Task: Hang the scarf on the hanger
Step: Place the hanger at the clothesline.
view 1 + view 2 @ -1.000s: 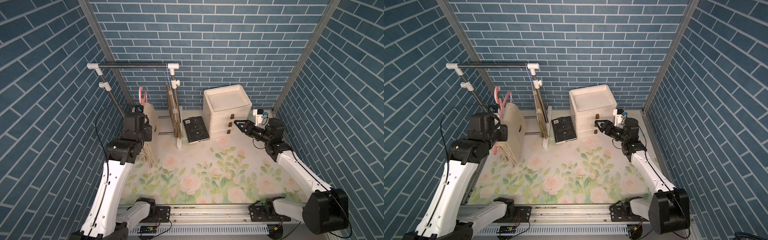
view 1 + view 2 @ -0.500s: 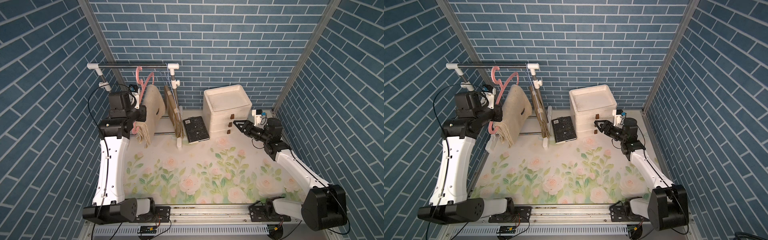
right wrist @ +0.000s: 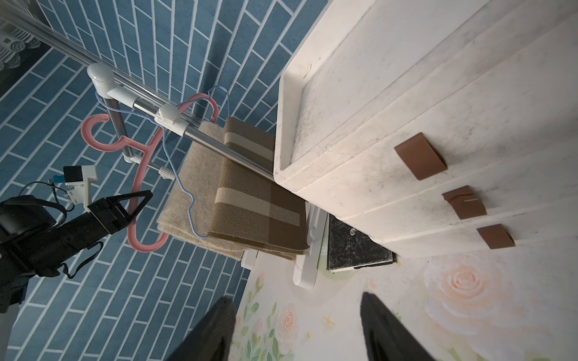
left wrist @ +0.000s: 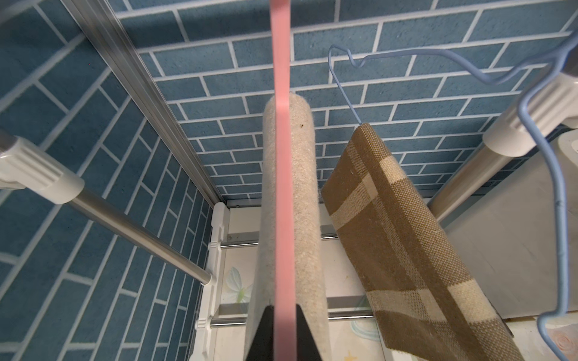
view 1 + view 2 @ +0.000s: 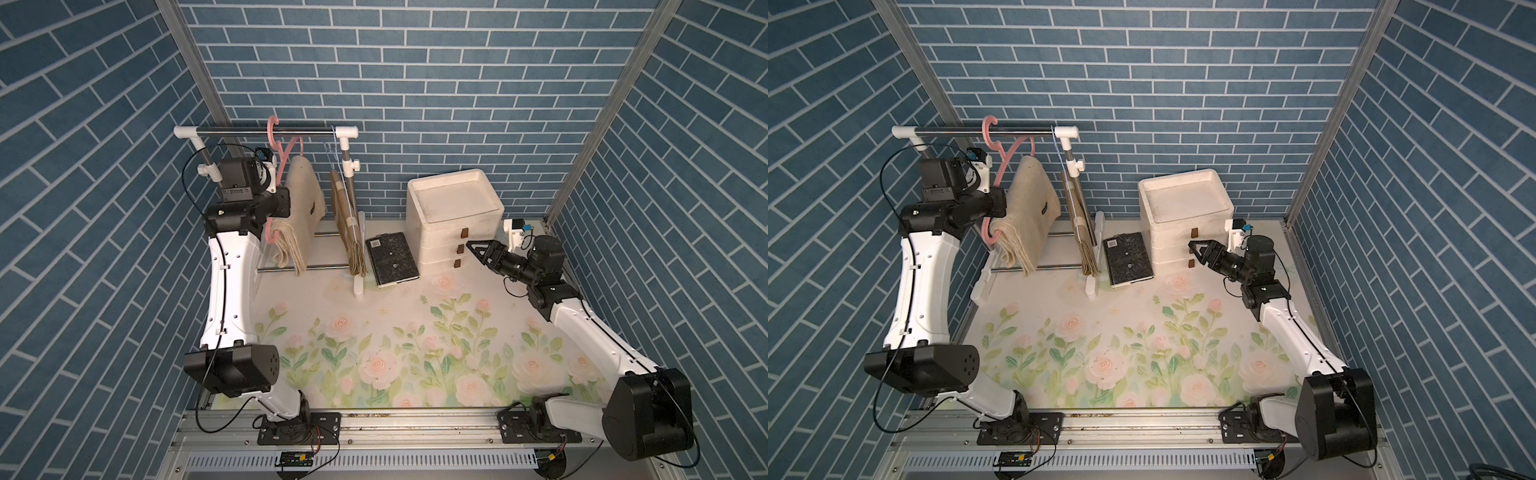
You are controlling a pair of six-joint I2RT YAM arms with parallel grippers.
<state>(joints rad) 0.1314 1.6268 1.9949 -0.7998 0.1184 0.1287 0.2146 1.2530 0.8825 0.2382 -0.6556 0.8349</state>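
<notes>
Before blue brick [image 5: 415, 83], left hand [image 4: 284, 309] pinches hanger [image 4: 281, 125], scarf [image 5: 301, 199] hanging lengthwise downward; right hand [image 3: 297, 312] spread

From the remote desk, I find the front of the table [image 5: 395, 324] open from side to side. At the back, the rack [image 5: 232, 131], beige scarf [image 5: 303, 195], plaid scarf [image 5: 347, 224], black book [image 5: 392, 259] and white drawer unit [image 5: 440, 232] stand crowded, with only a narrow gap between the two scarves.

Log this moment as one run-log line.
left gripper: shut on pink plastic hanger | beige wool scarf: draped over hanger | hanger: at metal rail, seating unclear | right gripper: open
</notes>
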